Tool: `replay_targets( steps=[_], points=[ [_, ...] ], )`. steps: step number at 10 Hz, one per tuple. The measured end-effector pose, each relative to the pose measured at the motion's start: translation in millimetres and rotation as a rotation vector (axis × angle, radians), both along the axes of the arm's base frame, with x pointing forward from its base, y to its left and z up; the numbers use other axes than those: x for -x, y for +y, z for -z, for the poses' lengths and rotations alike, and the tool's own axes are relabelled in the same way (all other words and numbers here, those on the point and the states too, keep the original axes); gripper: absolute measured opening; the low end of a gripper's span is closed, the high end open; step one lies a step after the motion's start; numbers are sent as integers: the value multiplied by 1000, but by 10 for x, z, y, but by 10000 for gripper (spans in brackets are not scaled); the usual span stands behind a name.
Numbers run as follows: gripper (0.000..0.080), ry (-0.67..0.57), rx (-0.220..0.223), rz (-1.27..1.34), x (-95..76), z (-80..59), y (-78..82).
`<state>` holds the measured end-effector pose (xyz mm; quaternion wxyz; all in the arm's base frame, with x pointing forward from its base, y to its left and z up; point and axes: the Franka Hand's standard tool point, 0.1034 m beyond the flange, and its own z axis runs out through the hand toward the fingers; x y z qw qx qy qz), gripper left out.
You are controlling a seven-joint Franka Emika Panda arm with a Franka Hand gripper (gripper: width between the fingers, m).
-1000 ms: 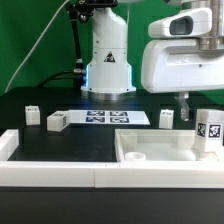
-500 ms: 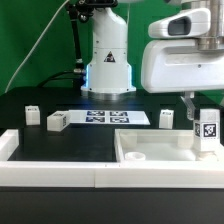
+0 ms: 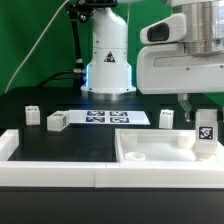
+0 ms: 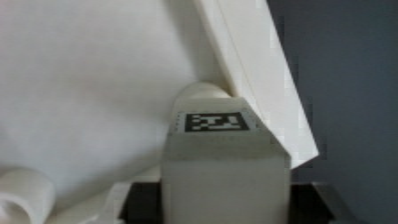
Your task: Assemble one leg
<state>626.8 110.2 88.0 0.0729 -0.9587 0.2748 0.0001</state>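
- The leg [image 3: 205, 131] stands upright with its tag facing the exterior camera. The tool [image 3: 203, 116] has its jaws closed on the leg's sides, over the tray-shaped piece [image 3: 150, 156] at its corner on the exterior view's right.
- In the wrist view the leg [image 4: 221, 165] sits just beside the tray's raised rim [image 4: 249, 60]; whether they touch, I cannot tell.
- A spare leg [image 3: 166, 118] stands near, behind the tray.
- The marker board [image 3: 110, 118] lies on the counter [image 3: 70, 143], well apart toward the exterior view's left.

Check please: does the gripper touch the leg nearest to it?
Touching. In the wrist view the leg fills the gripper, with no gap at either finger.
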Motion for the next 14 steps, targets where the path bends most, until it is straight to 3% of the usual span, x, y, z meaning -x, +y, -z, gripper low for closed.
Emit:
replay_targets(
  steps=[6,10,11,12,13,14],
  points=[
    [292,74,-6,671,31,8,58],
    [292,101,-22,840,34,7,75],
    [543,99,-21,828,34,7,76],
    [543,93,-19,784,31,6,69],
    [631,86,-16,724,19,-2,26],
    [631,91,-4,648,18,-4,16]
  ],
)
